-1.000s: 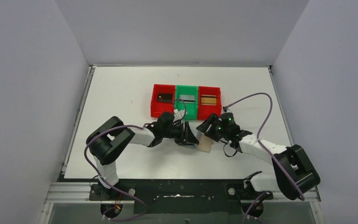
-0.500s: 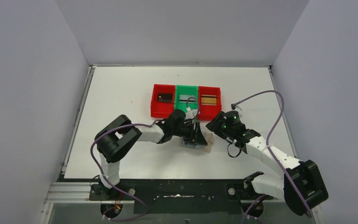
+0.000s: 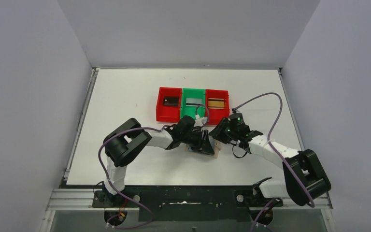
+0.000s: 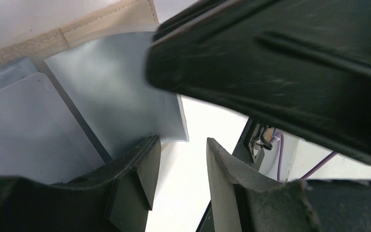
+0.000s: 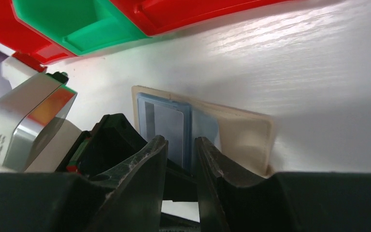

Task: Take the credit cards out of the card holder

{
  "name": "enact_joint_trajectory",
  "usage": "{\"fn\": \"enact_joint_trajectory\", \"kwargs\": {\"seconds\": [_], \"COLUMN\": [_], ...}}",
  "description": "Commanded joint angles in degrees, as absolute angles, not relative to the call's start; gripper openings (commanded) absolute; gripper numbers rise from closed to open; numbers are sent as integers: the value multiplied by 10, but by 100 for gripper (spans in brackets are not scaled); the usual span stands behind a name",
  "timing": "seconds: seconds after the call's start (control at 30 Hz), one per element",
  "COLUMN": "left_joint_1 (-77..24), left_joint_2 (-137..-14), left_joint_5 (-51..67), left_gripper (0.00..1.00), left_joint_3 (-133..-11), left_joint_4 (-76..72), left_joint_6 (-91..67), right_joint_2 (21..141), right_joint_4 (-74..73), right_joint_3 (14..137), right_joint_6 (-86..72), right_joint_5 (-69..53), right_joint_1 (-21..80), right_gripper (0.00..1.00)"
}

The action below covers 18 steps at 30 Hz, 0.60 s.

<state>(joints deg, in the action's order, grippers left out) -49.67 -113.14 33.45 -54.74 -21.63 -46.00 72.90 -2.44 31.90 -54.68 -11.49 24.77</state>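
The card holder (image 5: 244, 133) lies open on the table, beige outside, with its light blue lining (image 4: 111, 106) facing up. In the top view only a beige sliver of the card holder (image 3: 216, 152) shows between the two grippers. My left gripper (image 4: 183, 142) is open, with one finger resting on the lining's edge and white table in the gap. My right gripper (image 5: 181, 140) hovers over the lining with its jaws a narrow gap apart and nothing clearly between them. A dark card (image 3: 170, 101), a silver card (image 3: 193, 102) and a gold card (image 3: 216, 103) lie in the bins.
Two red bins (image 3: 162, 112) (image 3: 226, 112) and a green bin (image 3: 193, 116) stand in a row just behind the grippers. The right arm's purple cable (image 3: 263, 99) loops above the table at the right. My left gripper's body (image 5: 111, 145) sits close beside the right fingers.
The right gripper's jaws have narrowed and it is still over the holder. The left gripper has slid right onto the opened holder, which now shows less from above.
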Motion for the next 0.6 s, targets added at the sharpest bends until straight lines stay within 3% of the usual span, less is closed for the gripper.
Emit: {"fn": "enact_joint_trajectory", "kwargs": {"seconds": [0.0,0.1,0.33,0.57], "left_joint_1": [-504,-504,-502,-438], "left_joint_2": [-1138,-1135,-1069,-911], "left_joint_5": [328,326,246,115], "left_gripper": [40,40,40,48], "left_joint_3": [-547,-543,-515,-431], "left_joint_4": [-212,-210,-194,-153], "left_joint_6": [-442,-440,-432,-453], "right_joint_2": [790,817,821,833], "right_joint_4": [28,28,-27,56], "right_joint_3": [360,360,343,306], "right_joint_6": [-536,-534,-514,-496], "right_joint_5": [-189,-191,-149,-212], "right_joint_1": [245,246,244,242], "right_gripper": [24,18,18,22]}}
